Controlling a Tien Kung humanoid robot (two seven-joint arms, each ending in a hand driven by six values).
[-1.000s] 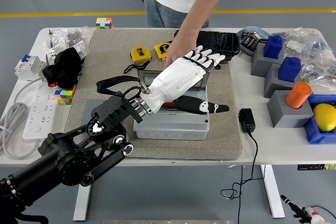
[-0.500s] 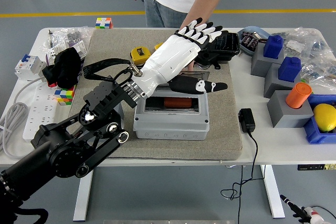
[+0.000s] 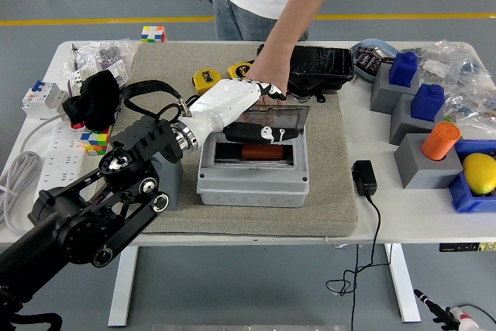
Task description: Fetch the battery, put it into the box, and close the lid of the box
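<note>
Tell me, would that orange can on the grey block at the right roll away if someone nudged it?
Probably only if tipped. The orange can stands upright on a grey block, so a light nudge would likely slide it. Its round sides suggest it would roll once on its side, possibly off the block.

Matt grey plastic box (image 3: 253,184) on rough cloth mat (image 3: 333,184).

The gray box (image 3: 253,168) sits just below the fingers (image 3: 267,134). An orange battery (image 3: 258,151) lies flat inside it. The dark see-through lid (image 3: 275,116) is tilted partly open, touching the fingers.
</note>
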